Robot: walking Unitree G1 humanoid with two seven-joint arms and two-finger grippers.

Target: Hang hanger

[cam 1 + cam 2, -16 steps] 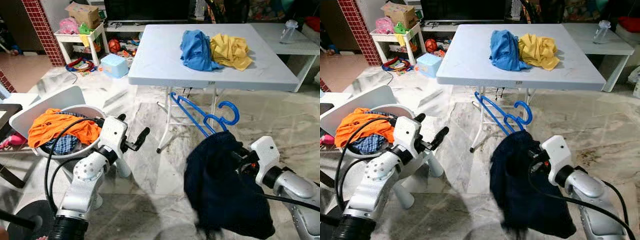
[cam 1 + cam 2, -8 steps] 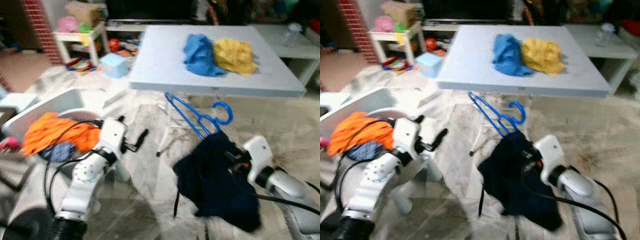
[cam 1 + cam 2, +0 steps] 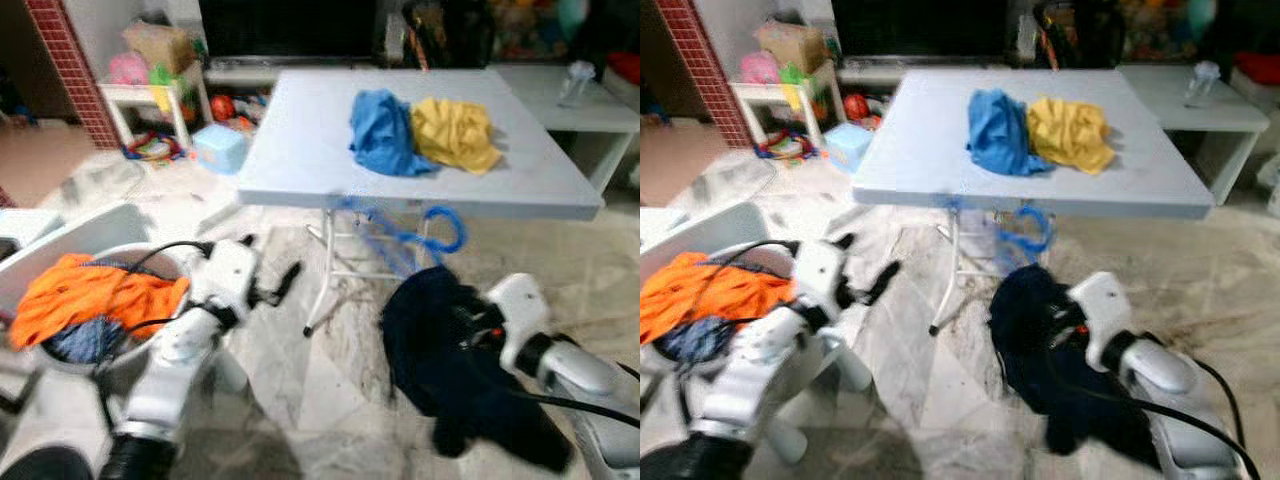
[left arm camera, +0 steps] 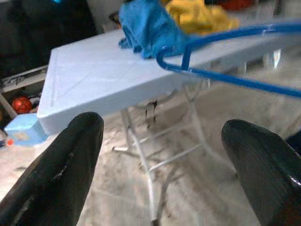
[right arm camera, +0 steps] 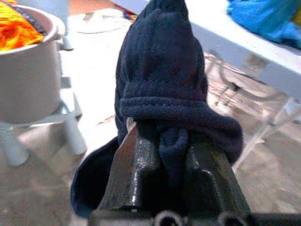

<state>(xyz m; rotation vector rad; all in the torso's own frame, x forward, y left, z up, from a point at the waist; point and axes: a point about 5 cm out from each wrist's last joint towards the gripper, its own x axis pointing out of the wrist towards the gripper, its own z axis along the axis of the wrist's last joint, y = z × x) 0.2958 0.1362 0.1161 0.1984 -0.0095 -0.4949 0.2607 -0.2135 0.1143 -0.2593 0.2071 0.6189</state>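
From the left eye view we are seeing one folding table [image 3: 300, 150] carrying two crumpled garments, a blue cloth [image 3: 383, 132] and a yellow cloth [image 3: 455, 130], lying touching each other. One blue hanger [image 3: 405, 228], blurred, is showing just below the table's front edge, above one dark navy garment [image 3: 450, 350]. Our right gripper [image 3: 470, 335] is reaching forward at the right with its silver arm bent, the navy fabric draped over it. Our left gripper [image 3: 270, 285] is stretching forward at the left, beside one round laundry basket [image 3: 40, 355] holding an orange garment [image 3: 90, 295].

The right eye view is giving us the same count: one table, two cloths, one hanger, one basket.

In the left wrist view our two fingers [image 4: 70, 160] are standing wide apart, released, gripping nothing; between them we are looking at the table, and the hanger [image 4: 225, 52] is crossing above the gap, one shoulder end near the blue cloth.

In the right wrist view our two fingers [image 5: 136, 169] are clenching a fold of the navy garment [image 5: 164, 80], which is bunching over their tips. The basket [image 5: 28, 89] is standing to one side.
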